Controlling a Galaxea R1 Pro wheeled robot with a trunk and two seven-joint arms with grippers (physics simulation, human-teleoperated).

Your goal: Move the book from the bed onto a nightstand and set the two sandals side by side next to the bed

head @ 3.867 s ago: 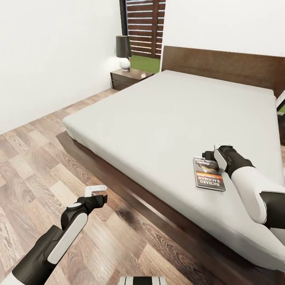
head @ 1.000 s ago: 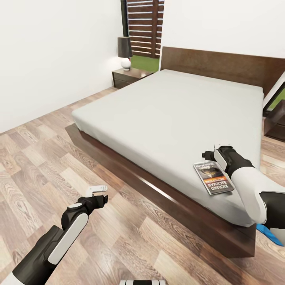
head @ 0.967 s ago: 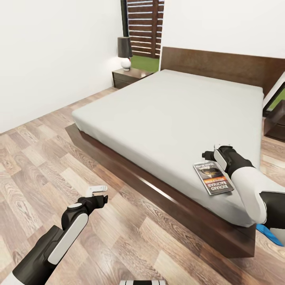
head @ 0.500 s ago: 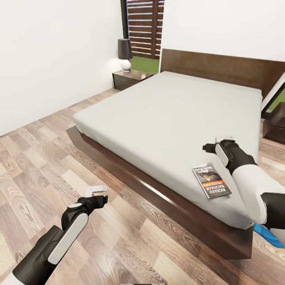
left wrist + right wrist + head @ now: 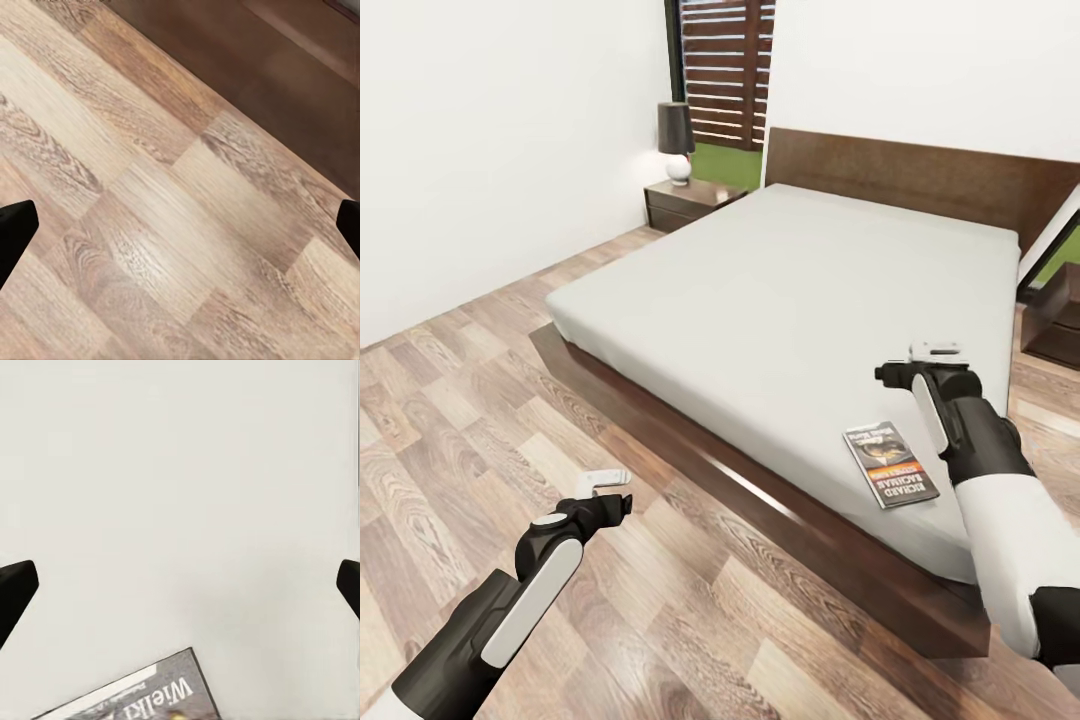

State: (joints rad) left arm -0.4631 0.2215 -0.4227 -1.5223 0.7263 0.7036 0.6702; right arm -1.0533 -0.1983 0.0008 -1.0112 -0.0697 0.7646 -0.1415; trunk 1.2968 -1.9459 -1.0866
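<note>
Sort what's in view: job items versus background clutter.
Job items: book, bed, nightstand, right gripper open above the mattress.
Background: lamp on the nightstand, window, wood floor.

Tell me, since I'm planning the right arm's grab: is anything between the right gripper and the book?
Nothing visible. The right gripper hangs open over bare mattress, and the book lies flat near the bed's foot corner, with only plain mattress between them.

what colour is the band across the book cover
Orange, on a dark grey cover; the book shows best in the head view.
</note>
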